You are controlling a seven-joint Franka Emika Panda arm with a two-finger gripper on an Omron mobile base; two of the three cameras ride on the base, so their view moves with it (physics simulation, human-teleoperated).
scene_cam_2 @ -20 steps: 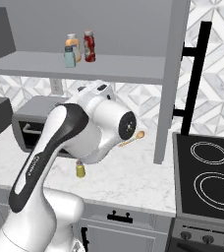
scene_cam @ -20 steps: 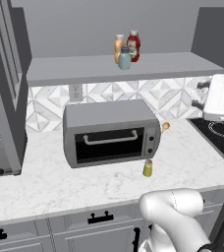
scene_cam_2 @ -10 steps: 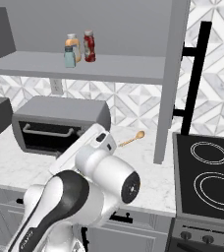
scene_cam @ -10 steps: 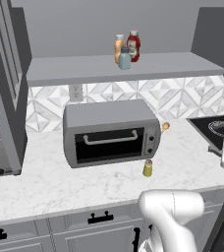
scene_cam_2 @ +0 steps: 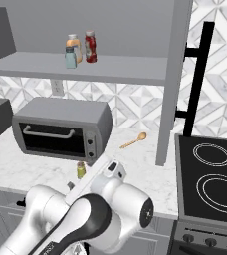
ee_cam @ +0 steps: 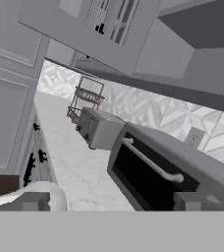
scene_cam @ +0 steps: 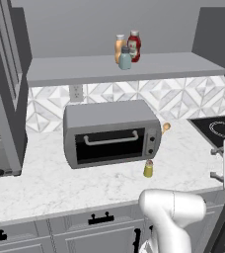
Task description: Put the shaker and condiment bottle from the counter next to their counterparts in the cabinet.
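Gripper jaws fully open and empty, aimed at the toaster oven; the shaker stands upright on the counter just before the oven's right end, so move in level from the side, fingers around its body.

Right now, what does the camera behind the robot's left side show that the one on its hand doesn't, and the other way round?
Only the left base view takes in the cabinet with the condiment bottle beside the orange bottle and teal-grey shaker, plus the yellow shaker and a wooden spoon on the counter. Only the hand view takes in a wire rack far down the counter. Both share the toaster oven, the toaster, the marble counter and the patterned backsplash.
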